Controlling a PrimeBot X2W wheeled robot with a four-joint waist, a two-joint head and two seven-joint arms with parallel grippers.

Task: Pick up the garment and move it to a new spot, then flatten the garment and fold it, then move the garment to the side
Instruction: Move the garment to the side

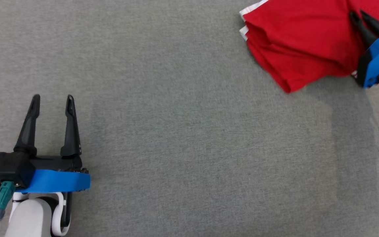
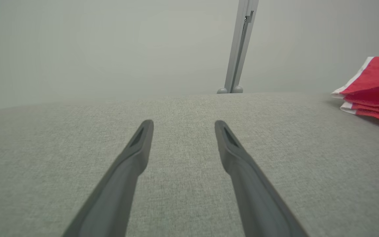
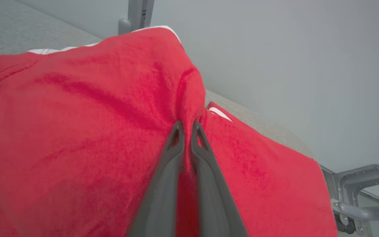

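Open grey fabric surface [image 1: 189, 131] across centre and left, red garment [image 1: 294, 42] bunched at upper right

We note a grey woven surface [image 1: 183, 138], a pale wall [image 2: 94, 49] behind it, an upright metal post [image 2: 240, 49] at its far edge, and grey tubular brackets [image 3: 360, 194] beyond one corner.

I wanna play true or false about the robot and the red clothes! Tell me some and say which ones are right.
1. The right gripper has its fingers pinched shut on the garment. True.
2. The left gripper holds the garment too. False: its fingers are open over the bare grey surface, apart from the garment.
3. The garment is all blue. False: it is red with white edging.
4. In the head view, the garment sits at the upper right. True.
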